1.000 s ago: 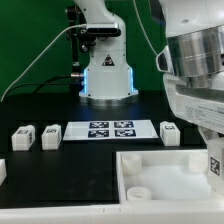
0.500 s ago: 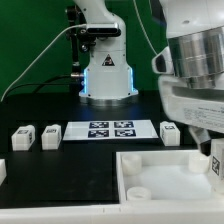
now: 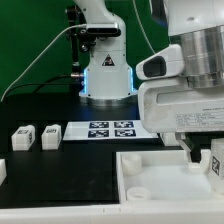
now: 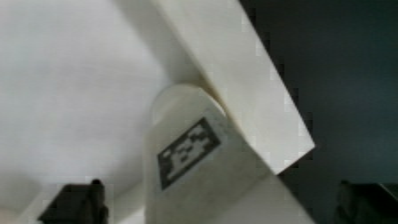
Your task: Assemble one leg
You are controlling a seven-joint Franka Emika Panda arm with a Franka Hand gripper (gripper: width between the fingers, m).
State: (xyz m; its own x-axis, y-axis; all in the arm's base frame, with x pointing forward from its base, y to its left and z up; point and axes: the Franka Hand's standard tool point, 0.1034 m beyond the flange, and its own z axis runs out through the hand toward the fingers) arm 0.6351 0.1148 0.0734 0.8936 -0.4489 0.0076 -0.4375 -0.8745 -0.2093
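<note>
The fingers stand spread wide, released and closed on nothing. In the wrist view the two dark tips show at either side, with bare space separating each from the part between them. The leg lies in that gap, its tag face turned toward the camera and skewed. Its upper end sits level with the tips, and touches neither. It rests against a slanting wall of the tray, though whether it is seated in a socket there cannot be told. In the exterior view the gripper hangs over the tray's far corner at about four o'clock in the picture. The leg peeks out just beneath it, around three o'clock from the fingertips and partly cut off by the frame edge. The step in hand looks like the approach for a grasp on this leg at the tray corner. The next move would call for squaring up to its skewed face, and clearing the tray wall that crowds one side before closing. Farther out, the marker board lies at about ten o'clock from the gripper. A second block and a third block sit near nine o'clock, well apart from the work, with the arm's base at twelve o'clock from the marker board.
</note>
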